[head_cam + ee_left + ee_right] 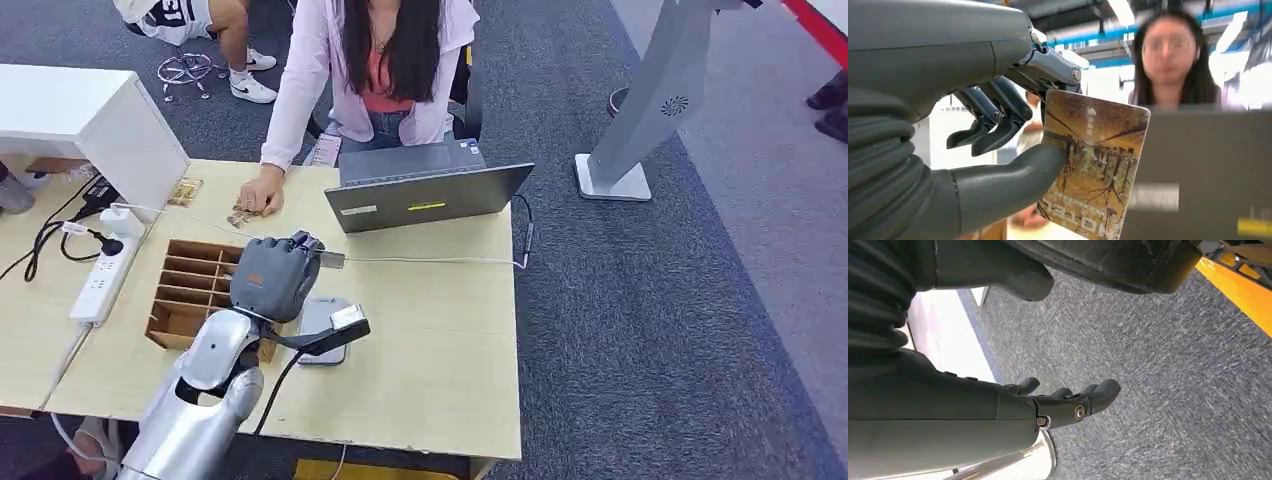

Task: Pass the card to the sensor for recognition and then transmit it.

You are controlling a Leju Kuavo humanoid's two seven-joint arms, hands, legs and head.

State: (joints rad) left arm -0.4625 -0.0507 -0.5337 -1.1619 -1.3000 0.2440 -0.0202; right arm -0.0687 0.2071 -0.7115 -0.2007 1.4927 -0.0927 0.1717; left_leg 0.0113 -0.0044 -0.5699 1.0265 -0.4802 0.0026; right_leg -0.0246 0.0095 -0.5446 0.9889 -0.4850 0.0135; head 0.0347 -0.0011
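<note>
My left hand is raised over the table, well above the level of the grey card sensor. It pinches a card printed with a yellow-brown tree scene between thumb and forefinger; the card's edge sticks out toward the laptop. In the left wrist view the hand has its other fingers curled apart from the card. My right hand hangs beside my body over grey carpet, fingers loosely extended and holding nothing.
A wooden divided box sits left of the sensor. An open laptop stands at the table's far side with a seated person behind it, one hand resting on the table. A power strip and cables lie left.
</note>
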